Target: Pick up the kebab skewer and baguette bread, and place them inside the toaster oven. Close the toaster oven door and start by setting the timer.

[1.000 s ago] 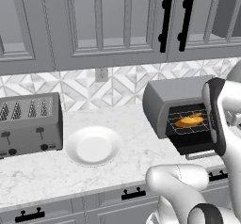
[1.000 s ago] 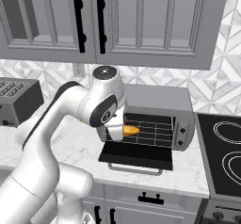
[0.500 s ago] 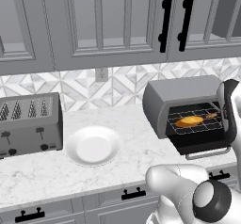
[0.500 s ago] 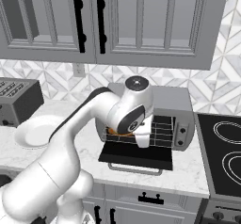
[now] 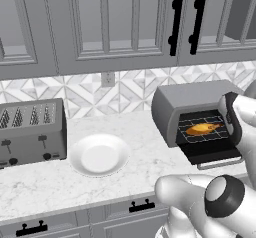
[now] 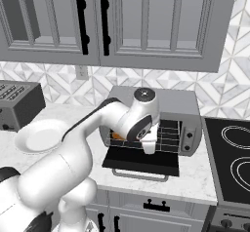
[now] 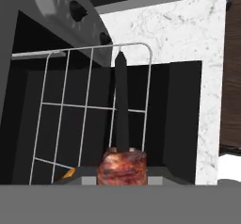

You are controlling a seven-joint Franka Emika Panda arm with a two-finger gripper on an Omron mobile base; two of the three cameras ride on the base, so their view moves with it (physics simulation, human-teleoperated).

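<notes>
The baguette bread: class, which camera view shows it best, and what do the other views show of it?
The left base view: the baguette bread lies whole and unblocked on the wire rack inside the open toaster oven. In the right base view the arm hides all but an orange sliver. The hand view catches a small orange bit beside the kebab skewer.

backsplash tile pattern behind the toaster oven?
White and grey geometric diamond tiles on the backsplash, clearest in the left base view.

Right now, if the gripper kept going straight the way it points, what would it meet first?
The gripper, shut on the kebab skewer, points at the wire rack of the toaster oven. The skewer's tip would probably meet the rack first, near its front bar, though depth is unclear. The toaster oven door lies open below.
</notes>
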